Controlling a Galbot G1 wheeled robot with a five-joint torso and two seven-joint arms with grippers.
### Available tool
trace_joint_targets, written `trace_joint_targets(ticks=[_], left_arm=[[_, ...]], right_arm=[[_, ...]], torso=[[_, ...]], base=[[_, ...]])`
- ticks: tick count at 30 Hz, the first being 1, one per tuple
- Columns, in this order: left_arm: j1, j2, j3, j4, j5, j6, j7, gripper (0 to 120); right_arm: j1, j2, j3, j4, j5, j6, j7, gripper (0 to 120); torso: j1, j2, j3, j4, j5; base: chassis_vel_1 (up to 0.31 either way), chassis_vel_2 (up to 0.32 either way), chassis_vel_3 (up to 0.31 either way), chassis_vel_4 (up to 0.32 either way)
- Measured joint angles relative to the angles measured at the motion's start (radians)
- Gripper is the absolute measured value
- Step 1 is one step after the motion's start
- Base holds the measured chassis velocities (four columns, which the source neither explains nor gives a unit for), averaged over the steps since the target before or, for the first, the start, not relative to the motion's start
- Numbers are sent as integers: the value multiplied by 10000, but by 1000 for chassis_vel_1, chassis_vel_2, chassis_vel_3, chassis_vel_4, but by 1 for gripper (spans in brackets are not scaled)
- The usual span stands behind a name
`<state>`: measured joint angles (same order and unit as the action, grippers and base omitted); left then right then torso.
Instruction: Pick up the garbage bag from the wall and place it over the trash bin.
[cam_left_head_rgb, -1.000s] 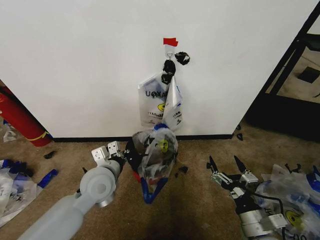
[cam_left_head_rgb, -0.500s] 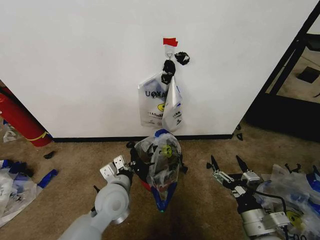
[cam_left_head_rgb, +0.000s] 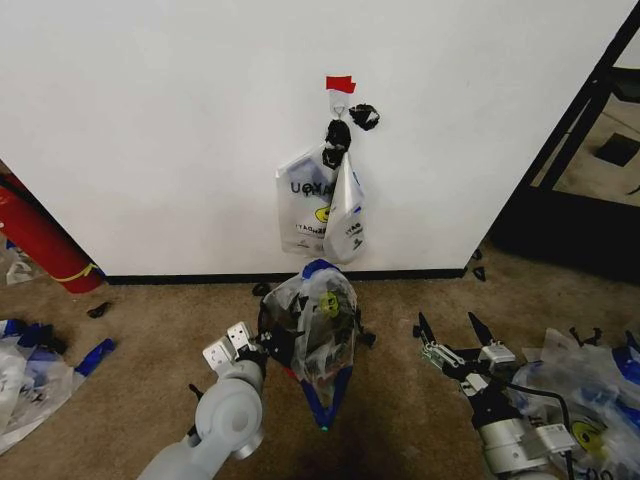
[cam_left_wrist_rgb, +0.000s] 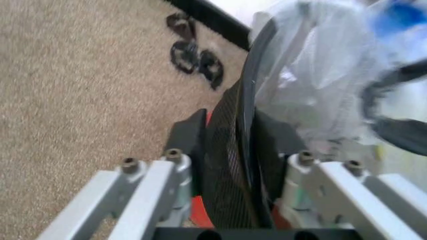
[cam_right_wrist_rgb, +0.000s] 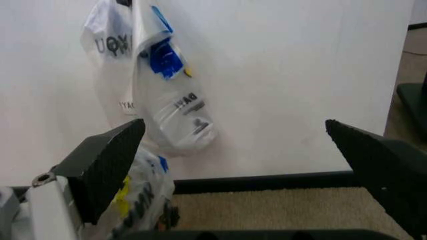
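The garbage bag (cam_left_head_rgb: 318, 312), see-through with a yellow logo, lies draped over the small black trash bin (cam_left_head_rgb: 270, 330) on the carpet below the white wall (cam_left_head_rgb: 150, 130). Its blue handles (cam_left_head_rgb: 325, 392) dangle down the bin's front. My left gripper (cam_left_head_rgb: 266, 344) reaches in from the bin's left side. In the left wrist view its fingers (cam_left_wrist_rgb: 190, 145) stand on either side of the bin's black wall (cam_left_wrist_rgb: 230, 150), opening from it, with the bag's plastic (cam_left_wrist_rgb: 313, 85) just beyond. My right gripper (cam_left_head_rgb: 455, 335) hovers open to the bin's right, its spread fingertips (cam_right_wrist_rgb: 117, 150) facing the wall.
Other printed bags (cam_left_head_rgb: 318, 205) and black knotted lumps (cam_left_head_rgb: 340, 135) hang from a hook (cam_left_head_rgb: 339, 97) under red tape (cam_left_head_rgb: 340, 83). A big red cylinder (cam_left_head_rgb: 35, 240) leans at far left. Loose bags lie on the floor at left (cam_left_head_rgb: 30, 375) and right (cam_left_head_rgb: 590, 400). A dark frame (cam_left_head_rgb: 590, 120) stands at right.
My left arm has swung in toward the middle and nearer me, and the bin with the bag has shifted slightly right with it. The right gripper has hardly moved.
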<state>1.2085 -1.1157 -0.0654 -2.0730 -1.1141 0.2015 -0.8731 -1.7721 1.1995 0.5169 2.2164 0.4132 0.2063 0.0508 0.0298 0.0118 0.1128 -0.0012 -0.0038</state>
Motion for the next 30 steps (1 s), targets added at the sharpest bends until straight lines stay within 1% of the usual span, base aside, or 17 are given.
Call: trace_joint_targets(ticks=[2, 3, 6, 9, 11, 13, 14, 15, 16, 18, 19, 20, 21, 24, 26, 27, 30], left_arm=[[159, 102, -70, -431, 163, 93, 35, 41], [159, 102, -70, -431, 163, 93, 35, 41], [260, 224, -113, -800, 329, 152, 112, 50], [442, 539, -227, -1367, 688, 217, 334, 66], [512, 657, -300, -1549, 758, 241, 417, 69], [861, 1087, -613, -2074, 1122, 269, 896, 77], [1190, 1367, -892, -2330, 1591, 184, 1417, 82], [1410, 1533, -1058, -2421, 1912, 48, 1825, 86], [1651, 1839, -1222, -2452, 2424, -250, 2541, 90], [1645, 2222, -1275, -2299, 2785, -675, 3375, 98], [1645, 2222, -1275, -2299, 2785, -675, 3375, 98], [1559, 2362, -1332, -2155, 2870, -865, 3724, 99], [1554, 2451, -1538, -2057, 2993, -1058, 4037, 100], [1898, 2486, -2456, -1960, 3617, -1576, 4662, 100], [2015, 2476, -2691, -1962, 3773, -1681, 4765, 100], [2235, 2442, -3089, -2020, 3957, -1786, 4881, 100], [2644, 2364, -3696, -2242, 4021, -1844, 4926, 100]], right_arm=[[11, -58, -1, 42, 0, -72, 61, 100], [11, -58, -1, 42, 0, -72, 61, 100], [54, -101, -40, 70, -43, -165, 138, 100], [152, -225, -191, 136, -198, -456, 339, 100], [210, -280, -271, 174, -263, -581, 425, 100], [451, -478, -545, 302, -347, -1003, 708, 100], [800, -658, -783, 346, -411, -1357, 895, 100], [1004, -748, -891, 348, -429, -1531, 968, 100], [1383, -903, -1031, 401, -398, -1945, 1111, 100], [1615, -1044, -1069, 603, -137, -2483, 1372, 100], [1615, -1044, -1069, 603, -137, -2483, 1372, 100], [1684, -1121, -1069, 702, 23, -2716, 1491, 100], [1825, -1236, -1096, 743, 233, -2969, 1592, 100], [2486, -1708, -1353, 684, 1051, -3640, 1695, 100], [2648, -1848, -1437, 610, 1251, -3783, 1696, 100], [2872, -2038, -1558, 462, 1535, -3964, 1658, 100], [3458, -2380, -1982, 207, 2285, -4490, 1481, 100]], torso=[[0, 0, 0, 1, -1], [0, 0, 0, 1, -1], [0, 0, 0, 0, -1], [0, 0, 0, -1, -2], [0, 0, 0, -2, -2], [0, 0, 0, -1, -2], [0, 0, -1, -2, -3], [0, 0, -1, 4, -1], [0, 0, 0, 13, 0], [0, 0, 0, 2, -3], [0, 0, 0, 2, -3], [0, -1, 0, -2, -3], [0, -1, 0, -17, -7], [0, -3, 0, 3, -2], [1, -3, 0, 4, -4], [0, -3, 1, 7, -5], [0, -3, 0, -2, -3]], base=[[0, 0, 0, 0], [0, 0, 0, 0], [0, 0, 0, 0], [0, 0, 0, 0], [0, 0, 0, 0], [0, 0, 0, 0], [0, 0, 0, 0], [0, 0, 0, 0], [0, 0, 0, 0], [0, 0, 0, 0], [0, 0, 0, 0], [0, 0, 0, 0], [0, 0, 0, 0], [0, 0, 0, 0], [0, 0, 0, 0], [0, 0, 0, 0], [0, 0, 0, 0]])
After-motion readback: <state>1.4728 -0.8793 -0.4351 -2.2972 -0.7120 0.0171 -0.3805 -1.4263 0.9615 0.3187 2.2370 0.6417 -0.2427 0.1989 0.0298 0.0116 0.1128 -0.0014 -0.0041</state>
